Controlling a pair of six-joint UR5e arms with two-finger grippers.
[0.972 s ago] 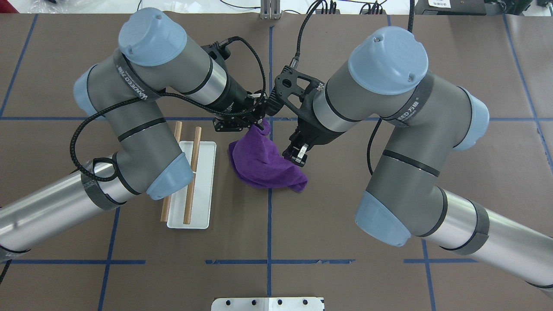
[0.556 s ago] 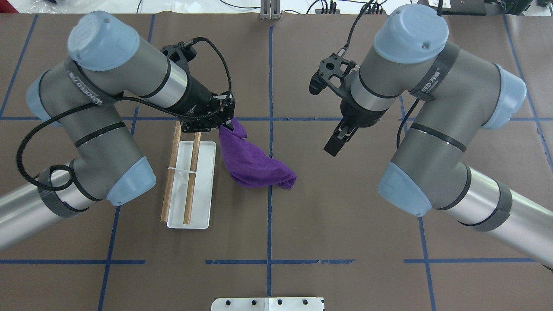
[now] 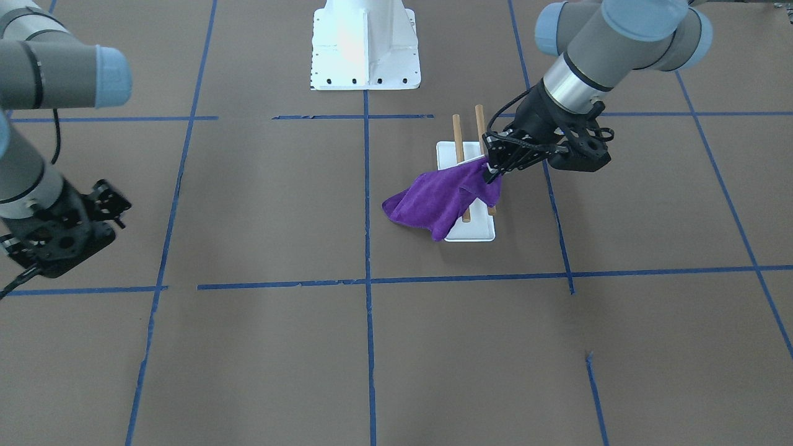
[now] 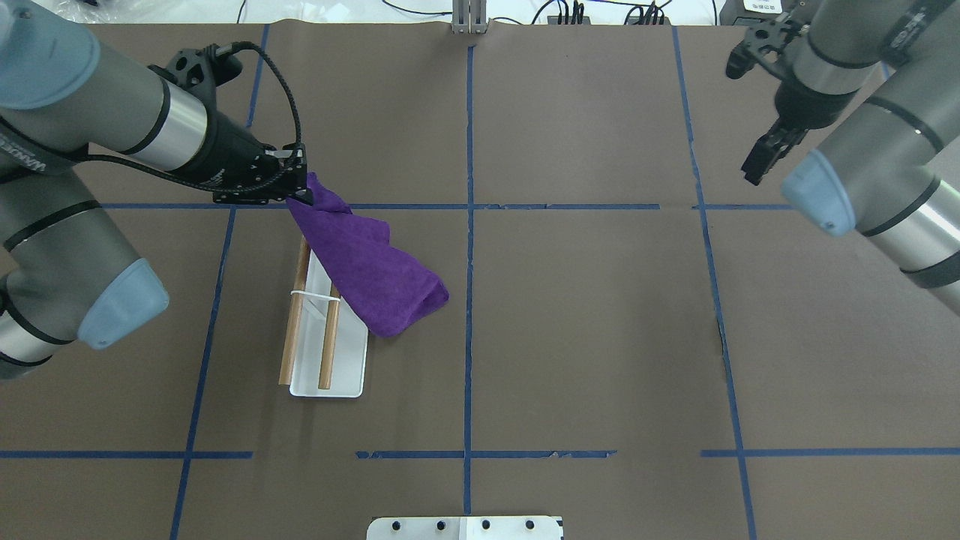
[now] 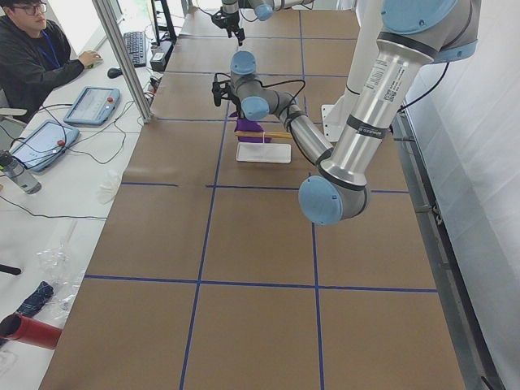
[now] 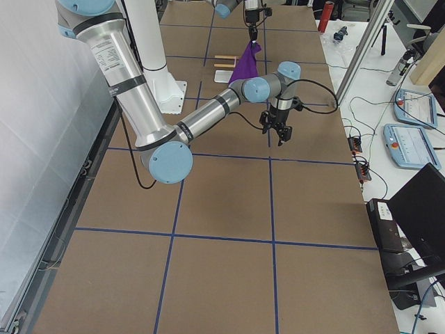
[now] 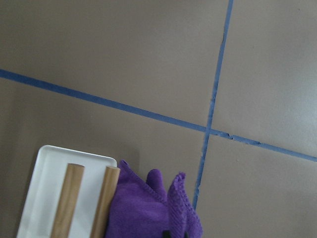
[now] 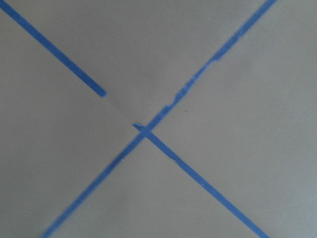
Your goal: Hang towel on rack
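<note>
Overhead exterior, plush crumpled purple towel, wooden-dowelled white rack

The towel hanging from the left tool blocks the far end and right side of the rack. Open worktop stretches from there to the right tool, well apart.
</note>
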